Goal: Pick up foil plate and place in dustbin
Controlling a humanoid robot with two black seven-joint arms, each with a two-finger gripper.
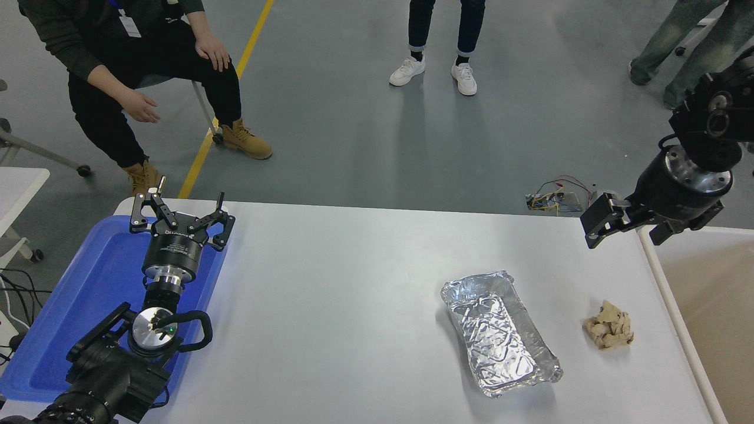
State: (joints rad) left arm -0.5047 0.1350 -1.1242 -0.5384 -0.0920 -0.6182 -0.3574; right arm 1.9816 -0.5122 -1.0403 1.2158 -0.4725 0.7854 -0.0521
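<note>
foil plate (499,333) unlabelled, right hand (624,222) apart

Shiny crinkled silver foil plate (499,333) on a white table (353,306). Blue tray (88,294), tan paper ball (609,332). Beige dustbin (716,306), white rim.
</note>
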